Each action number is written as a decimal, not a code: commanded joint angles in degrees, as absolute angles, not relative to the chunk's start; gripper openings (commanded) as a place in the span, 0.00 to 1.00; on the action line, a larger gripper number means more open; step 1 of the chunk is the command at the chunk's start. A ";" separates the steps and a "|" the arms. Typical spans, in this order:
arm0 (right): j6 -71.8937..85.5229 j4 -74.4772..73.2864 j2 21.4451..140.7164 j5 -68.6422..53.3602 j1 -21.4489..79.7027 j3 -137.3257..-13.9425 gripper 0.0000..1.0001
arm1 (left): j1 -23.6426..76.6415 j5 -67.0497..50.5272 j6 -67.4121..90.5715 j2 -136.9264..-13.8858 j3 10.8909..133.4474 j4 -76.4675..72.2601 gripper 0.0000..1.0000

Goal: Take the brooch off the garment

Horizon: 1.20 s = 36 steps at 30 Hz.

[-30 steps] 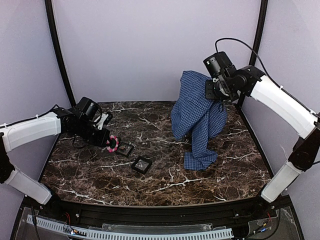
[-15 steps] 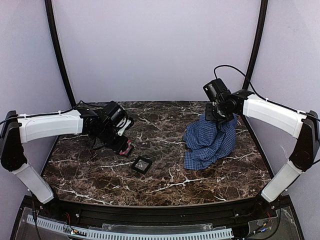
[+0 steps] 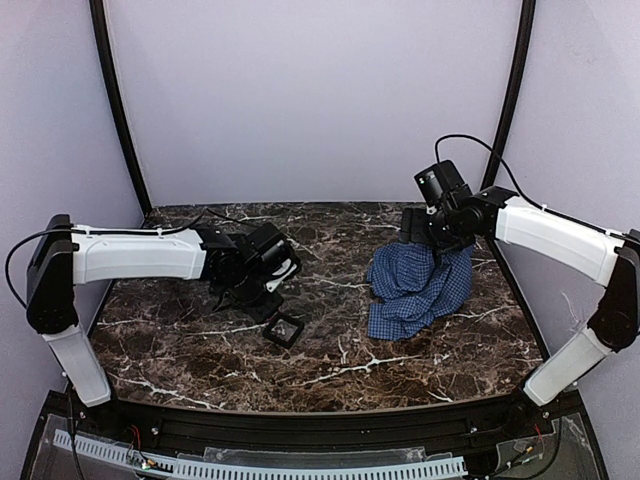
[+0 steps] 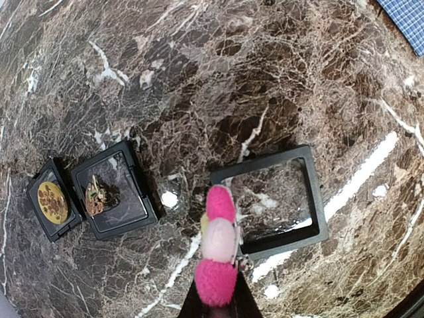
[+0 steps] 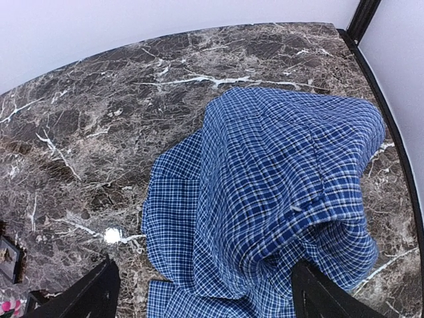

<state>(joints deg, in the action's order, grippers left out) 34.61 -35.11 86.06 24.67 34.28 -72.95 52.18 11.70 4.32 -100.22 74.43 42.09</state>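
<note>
The brooch (image 4: 219, 244), a string of pink and white pom-poms, is pinched in my left gripper (image 4: 216, 299), which is shut on its lower pink ball. It hangs over the left rim of an empty black frame box (image 4: 317, 199). From above, the left gripper (image 3: 263, 288) sits left of centre on the marble table and the brooch is hidden under it. The garment (image 3: 420, 285), a blue checked shirt (image 5: 278, 199), lies crumpled at the right. My right gripper (image 3: 427, 233) hovers over its far edge, open (image 5: 205, 299), holding nothing.
Two small black display boxes lie to the left of the frame box. One holds a small ornament (image 4: 114, 193) and the other a round gold piece (image 4: 51, 202). The frame box lies near the table's middle. A black frame post (image 3: 512, 80) stands behind the right arm.
The right gripper came down with the lifted shirt, opened and let it drop in a heap on the table. The left arm carried the brooch rightwards, over the black boxes.
</note>
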 commanded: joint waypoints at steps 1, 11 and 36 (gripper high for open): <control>35.68 -32.89 83.20 23.44 34.38 -71.32 0.89 | 53.58 15.35 3.13 -102.24 76.29 44.88 0.05; 36.20 -31.43 82.35 22.10 34.37 -69.41 0.90 | 55.11 16.24 2.86 -104.05 76.51 45.39 0.09; 35.70 -30.47 83.28 21.00 34.34 -69.18 0.91 | 56.30 4.01 7.10 -104.45 78.17 41.21 0.46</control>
<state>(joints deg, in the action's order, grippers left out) 35.66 -32.23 82.83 21.56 34.28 -70.02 56.12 8.23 4.80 -106.34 77.01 43.68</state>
